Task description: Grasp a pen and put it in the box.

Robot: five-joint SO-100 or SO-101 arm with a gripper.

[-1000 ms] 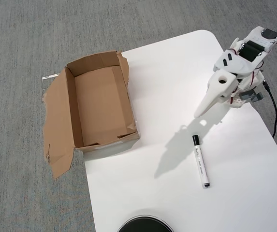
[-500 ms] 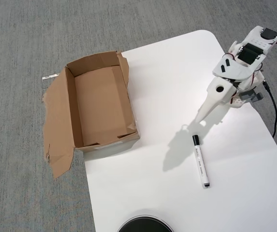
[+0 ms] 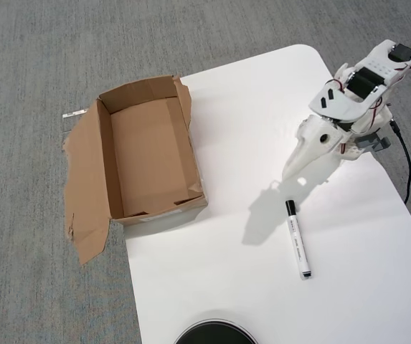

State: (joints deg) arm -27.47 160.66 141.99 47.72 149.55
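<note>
We see, overhead view: box [image 3: 150, 154] at table [image 3: 262, 287] left edge, flaps spread left onto floor [image 3: 33, 57]; pen [image 3: 298, 239] lying on table well right of box; gripper [image 3: 287, 173] just above pen's upper end, apart from it; arm base [image 3: 369, 129] at right edge

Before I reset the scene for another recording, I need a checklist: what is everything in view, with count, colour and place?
slim white marker pen with black cap: one, white and black, lying on the table's right part, cap toward the arm.
brown corrugated cardboard box: one, brown, empty, at the table's left edge, torn flap spread left.
white table: one, white, over grey carpet.
black round object: one, black, bottom edge, cut off.
black cable: one, right edge.
white robot arm: one, upper right.
gripper: one, white, above the table, apart from the pen.
</note>
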